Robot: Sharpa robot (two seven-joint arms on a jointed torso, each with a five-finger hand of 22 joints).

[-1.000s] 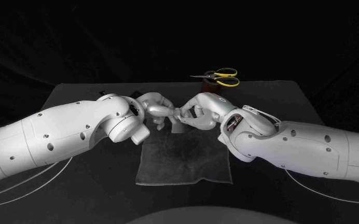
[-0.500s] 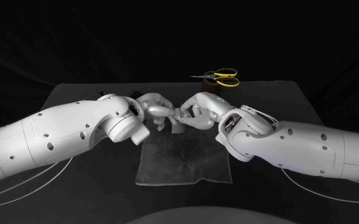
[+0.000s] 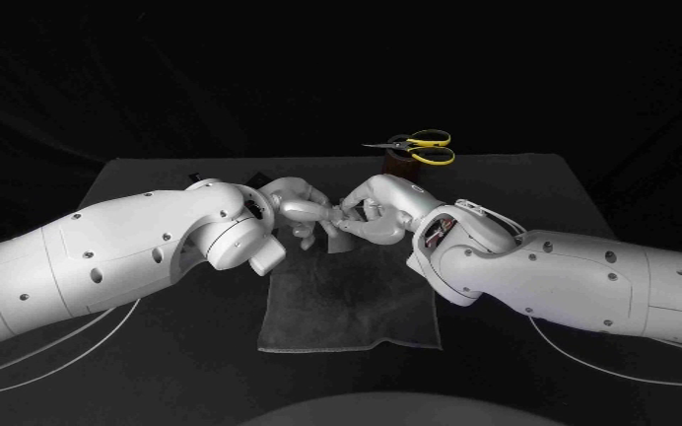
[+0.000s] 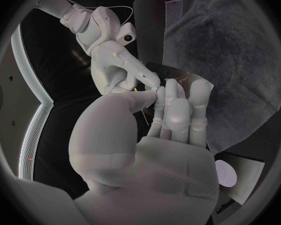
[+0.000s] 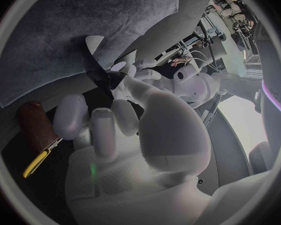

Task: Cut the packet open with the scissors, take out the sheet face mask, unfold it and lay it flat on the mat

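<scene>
Head view: at frame centre, the left robot hand [image 3: 302,211] and right robot hand [image 3: 378,217] both pinch the folded mask [image 3: 338,243] above the mat [image 3: 348,310]. Unfolding looks the step; next, draw the edges apart gently.

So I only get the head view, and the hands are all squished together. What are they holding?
Observer: The right wrist view shows a thin dark flap with a white corner, pinched between the left hand and the right hand. Packet or mask, I cannot tell.
Operator: Anything else I can't see?
Observer: Yes. The left wrist view shows a flat white piece with a pale round patch, lying on the table beside the mat.
</scene>
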